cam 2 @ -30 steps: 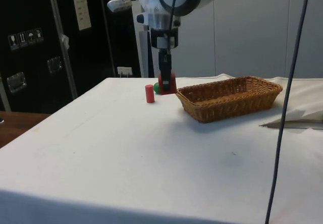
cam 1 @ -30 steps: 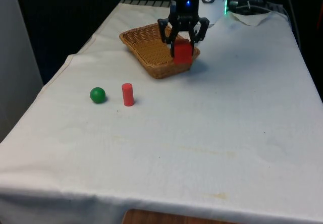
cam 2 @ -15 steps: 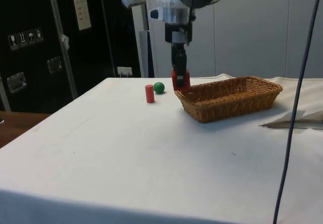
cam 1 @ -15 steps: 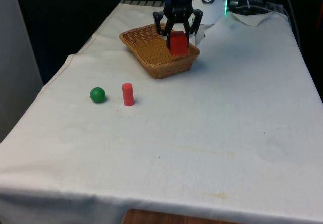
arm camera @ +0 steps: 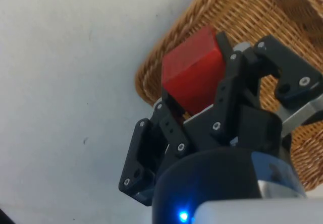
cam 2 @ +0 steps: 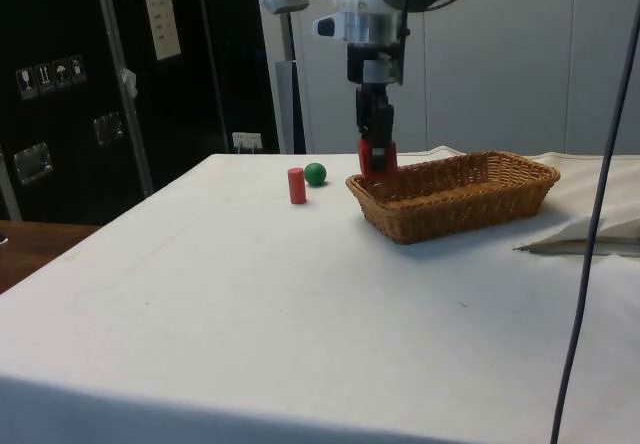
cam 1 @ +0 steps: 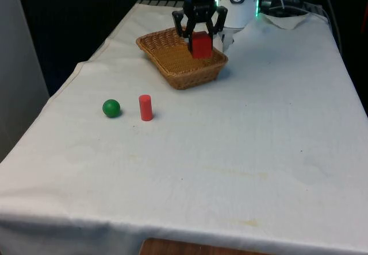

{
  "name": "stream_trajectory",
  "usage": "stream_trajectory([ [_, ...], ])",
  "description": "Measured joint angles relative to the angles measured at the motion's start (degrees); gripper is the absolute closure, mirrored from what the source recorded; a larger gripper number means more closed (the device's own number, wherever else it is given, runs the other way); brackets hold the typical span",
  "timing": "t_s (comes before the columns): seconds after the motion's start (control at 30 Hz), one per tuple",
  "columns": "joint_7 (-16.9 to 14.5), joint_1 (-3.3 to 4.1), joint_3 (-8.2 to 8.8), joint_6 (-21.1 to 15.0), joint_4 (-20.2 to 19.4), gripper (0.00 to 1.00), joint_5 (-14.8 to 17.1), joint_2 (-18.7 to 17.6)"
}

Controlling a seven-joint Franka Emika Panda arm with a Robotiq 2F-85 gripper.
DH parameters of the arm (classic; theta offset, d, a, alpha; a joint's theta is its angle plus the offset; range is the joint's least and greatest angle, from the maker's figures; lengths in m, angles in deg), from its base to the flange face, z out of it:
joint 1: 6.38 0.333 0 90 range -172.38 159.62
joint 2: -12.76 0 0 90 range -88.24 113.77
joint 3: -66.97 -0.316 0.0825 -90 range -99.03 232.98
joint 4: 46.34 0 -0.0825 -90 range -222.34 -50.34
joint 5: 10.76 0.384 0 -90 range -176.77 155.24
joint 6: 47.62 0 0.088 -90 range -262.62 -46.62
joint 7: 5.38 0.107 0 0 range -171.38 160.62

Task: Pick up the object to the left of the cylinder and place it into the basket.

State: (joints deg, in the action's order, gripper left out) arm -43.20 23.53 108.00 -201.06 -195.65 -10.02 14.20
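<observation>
Since the earlier frame we have carried the red block (cam 1: 201,44), clamped in our gripper (cam 1: 199,37), from beside the wicker basket (cam 1: 172,65) to above its near end, so release lies straight down.

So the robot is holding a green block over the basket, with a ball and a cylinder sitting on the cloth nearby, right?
Not quite: the block is red, not green, as the front view shows. The green thing is the ball on the cloth. The rest holds: the fingers grip the block over the basket, and the cylinder stands beside the ball.
</observation>
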Motion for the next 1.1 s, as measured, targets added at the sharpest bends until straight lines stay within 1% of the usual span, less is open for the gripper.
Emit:
stream_trajectory([
  [0.07, -0.3, -0.06, 0.46, 0.0, -0.9, 0.98, -1.1, 1.0],
  [0.17, -0.6, -0.17, 0.8, 0.0, -1.5, 0.98, -1.8, 1.6],
  [0.3, -0.6, -0.46, 1.43, 0.0, -2.9, 0.98, -3.8, 3.3],
  [0.37, -0.6, -0.46, 1.43, 0.0, -2.9, 0.98, -3.8, 3.3],
  [0.4, -0.6, -0.57, 1.72, 0.0, -3.4, 0.98, -4.8, 3.9],
  [0.47, -0.6, -0.69, 1.78, 0.0, -3.7, 0.98, -5.2, 4.2],
  [0.57, -0.6, -1.03, 2.46, 0.0, -4.8, 0.98, -7.0, 5.3],
  [0.63, -0.6, -1.09, 2.69, 0.0, -5.0, 0.98, -7.4, 5.5],
  [0.7, -0.7, -1.38, 3.44, 0.0, -5.7, 0.98, -9.0, 6.2],
  [0.87, -0.9, -1.66, 5.04, -0.2, -6.6, 0.98, -11.4, 7.2],
  [0.9, -1.1, -1.78, 5.67, -0.6, -7.0, 0.98, -12.2, 7.4],
  [0.93, -1.3, -1.89, 6.02, -0.8, -7.3, 0.98, -12.6, 7.6],
  [0.97, -1.3, -1.89, 6.02, -0.8, -7.3, 0.98, -12.6, 7.6],
  [1.1, -1.8, -2.18, 7.28, -1.5, -8.1, 0.98, -14.1, 8.1],
])
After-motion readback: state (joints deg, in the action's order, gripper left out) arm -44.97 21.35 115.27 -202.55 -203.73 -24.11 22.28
